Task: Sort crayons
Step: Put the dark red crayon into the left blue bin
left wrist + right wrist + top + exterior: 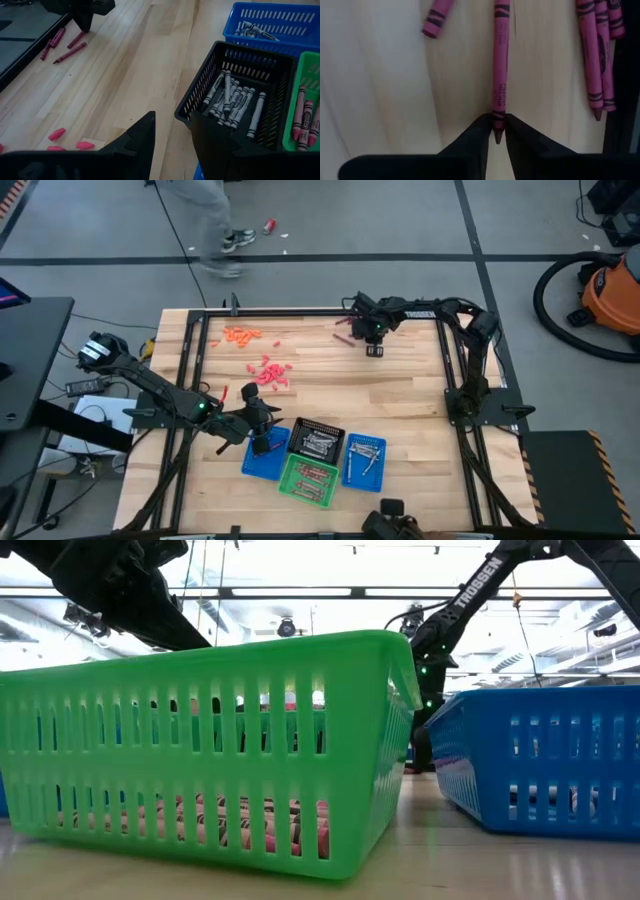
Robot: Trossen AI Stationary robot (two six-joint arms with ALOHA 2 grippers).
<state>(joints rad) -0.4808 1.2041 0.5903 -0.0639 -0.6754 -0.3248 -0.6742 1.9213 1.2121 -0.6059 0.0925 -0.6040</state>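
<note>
We're hovering the left end effector [172,145] over the baskets [316,442], fingers apart, empty. Far across the bench [400,400], we're pinching the right end effector [498,131] onto a maroon crayon [499,65] lying flat, at its tip; light, stiff, waxy, snaps easily, mid-shaft probably safer.

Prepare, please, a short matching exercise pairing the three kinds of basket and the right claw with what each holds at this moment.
Column one:
1. black basket
2. green basket
3. blue basket
4. right claw

Column two:
a. grey crayons beside the black basket's far side
b. tip of one maroon crayon lying on the table
c. grey crayons, nearest the left claw
d. reddish crayons

Pairs: 1-c, 2-d, 3-a, 4-b
</note>
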